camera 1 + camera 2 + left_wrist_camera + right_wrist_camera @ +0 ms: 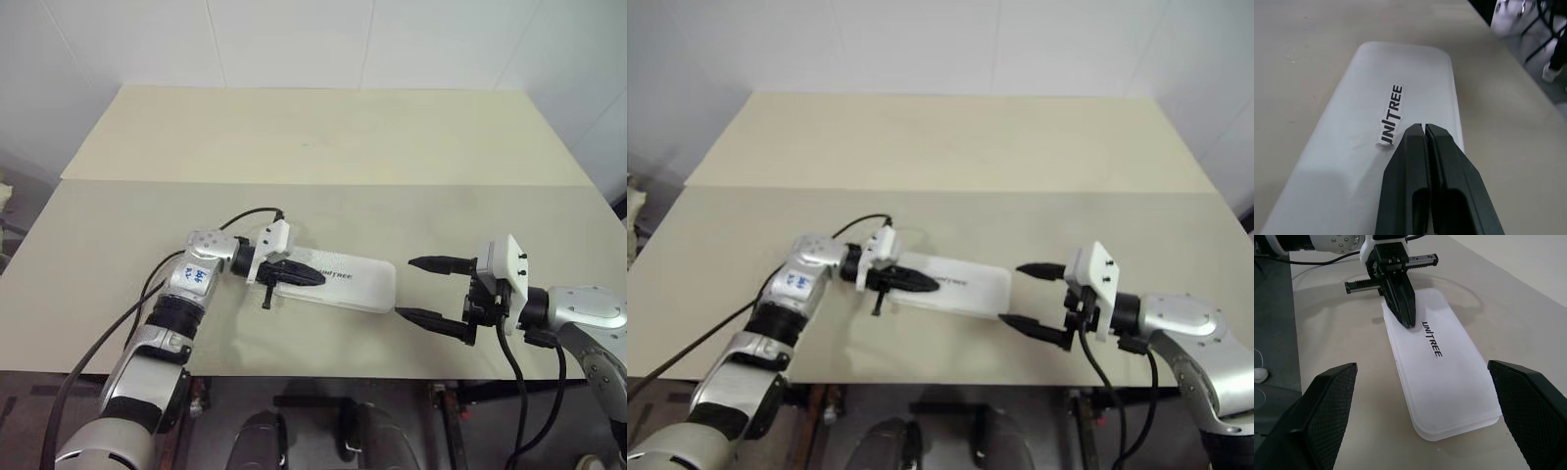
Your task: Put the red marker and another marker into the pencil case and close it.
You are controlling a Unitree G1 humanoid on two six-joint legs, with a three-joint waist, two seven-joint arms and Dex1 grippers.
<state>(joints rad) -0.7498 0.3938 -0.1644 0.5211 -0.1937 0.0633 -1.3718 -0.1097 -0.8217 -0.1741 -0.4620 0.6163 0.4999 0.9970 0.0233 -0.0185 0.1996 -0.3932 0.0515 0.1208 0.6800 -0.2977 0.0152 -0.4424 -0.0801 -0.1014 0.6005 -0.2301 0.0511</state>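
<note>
The left gripper [315, 279], fingers pressed together and holding nothing, rests over the lid of the pencil case [358, 285] near its lettering. The pencil case lies closed and flat on the bench [323, 137]. Just beside the case's right end, the right gripper [419, 289] stands spread wide, empty.

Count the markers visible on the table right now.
0. The pencil case lies shut under the closed left gripper, so any markers may be hidden inside. The open right gripper holds nothing.
</note>
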